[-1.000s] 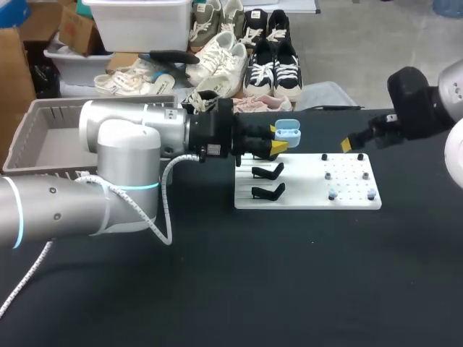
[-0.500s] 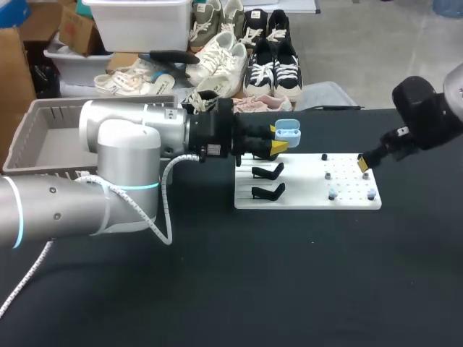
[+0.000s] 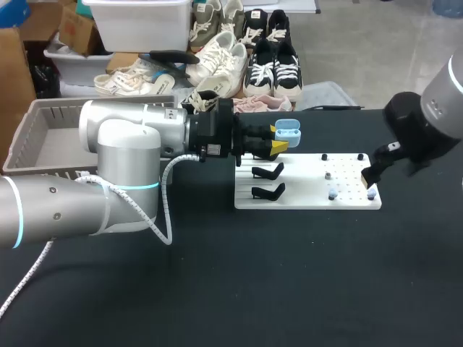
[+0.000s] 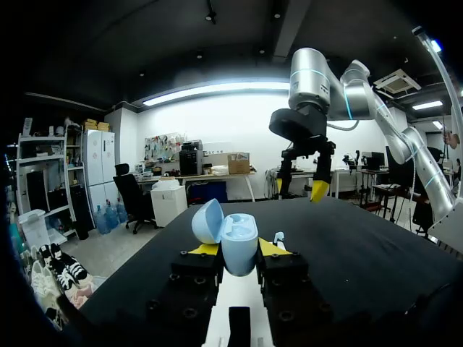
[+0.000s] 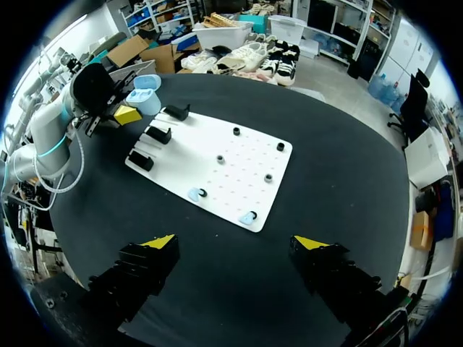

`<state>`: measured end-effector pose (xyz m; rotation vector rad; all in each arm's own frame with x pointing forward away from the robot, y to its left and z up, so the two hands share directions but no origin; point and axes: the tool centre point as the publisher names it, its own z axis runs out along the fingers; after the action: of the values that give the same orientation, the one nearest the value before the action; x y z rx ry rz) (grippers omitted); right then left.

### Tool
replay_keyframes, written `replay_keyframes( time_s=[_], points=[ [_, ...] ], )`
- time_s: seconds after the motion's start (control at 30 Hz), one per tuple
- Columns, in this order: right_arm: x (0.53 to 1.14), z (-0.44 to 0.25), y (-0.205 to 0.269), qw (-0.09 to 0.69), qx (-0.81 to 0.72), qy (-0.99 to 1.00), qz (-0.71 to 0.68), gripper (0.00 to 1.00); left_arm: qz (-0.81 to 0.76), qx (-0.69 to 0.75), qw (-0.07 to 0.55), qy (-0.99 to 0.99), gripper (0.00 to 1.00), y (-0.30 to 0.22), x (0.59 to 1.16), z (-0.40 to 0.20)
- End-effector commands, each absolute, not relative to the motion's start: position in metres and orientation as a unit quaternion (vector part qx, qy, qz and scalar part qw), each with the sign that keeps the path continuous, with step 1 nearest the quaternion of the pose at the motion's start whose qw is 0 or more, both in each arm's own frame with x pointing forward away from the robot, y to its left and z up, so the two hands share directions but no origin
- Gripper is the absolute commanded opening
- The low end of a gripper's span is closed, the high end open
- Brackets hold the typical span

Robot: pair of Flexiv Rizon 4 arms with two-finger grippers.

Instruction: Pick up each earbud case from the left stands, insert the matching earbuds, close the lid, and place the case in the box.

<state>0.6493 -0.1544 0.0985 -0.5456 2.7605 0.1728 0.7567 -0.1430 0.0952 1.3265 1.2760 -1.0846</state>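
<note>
left gripper (image 3: 278, 142) is clamped on the open blue earbud case (image 3: 287, 131), just above the middle of the frame; right gripper (image 5: 236, 241) hangs wide open, holding nothing, over the white board (image 3: 304, 196) at its right end

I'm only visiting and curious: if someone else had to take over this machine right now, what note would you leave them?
Left gripper: shut on the light blue earbud case, lid open, held near the black stands.
Right gripper: open, empty, above the white board, close to the two blue earbuds.
Stands: all three are empty.
Done: case picked up.
Left: insert both earbuds, close the lid, place the case in the grey box; no case shows in it yet.
</note>
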Motion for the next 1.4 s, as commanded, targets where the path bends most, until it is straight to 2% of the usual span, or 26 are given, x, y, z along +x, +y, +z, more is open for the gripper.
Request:
replay_keyframes(
  time_s=[0.03, 0.53, 1.23, 1.3, 1.4],
  points=[
    [0.647, 0.094, -0.15, 0.188, -0.159, 0.964, -0.1, 1.0, -0.444, 0.543, 0.483, 0.523, 0.0, -0.143, 0.756, 0.095],
    [0.649, 0.07, -0.153, 0.181, -0.13, 0.957, -0.184, 1.0, -0.444, 0.543, 0.483, 0.523, 0.0, -0.143, 0.756, 0.095],
    [0.662, 0.051, -0.149, 0.164, -0.124, 0.97, -0.127, 1.0, -0.444, 0.543, 0.483, 0.523, 0.0, -0.143, 0.756, 0.095],
    [0.663, 0.049, -0.149, 0.162, -0.122, 0.972, -0.117, 0.99, -0.444, 0.543, 0.483, 0.523, 0.0, -0.143, 0.756, 0.095],
    [0.664, 0.047, -0.148, 0.159, -0.12, 0.973, -0.112, 0.92, -0.444, 0.543, 0.483, 0.523, 0.0, -0.143, 0.756, 0.095]
  ],
)
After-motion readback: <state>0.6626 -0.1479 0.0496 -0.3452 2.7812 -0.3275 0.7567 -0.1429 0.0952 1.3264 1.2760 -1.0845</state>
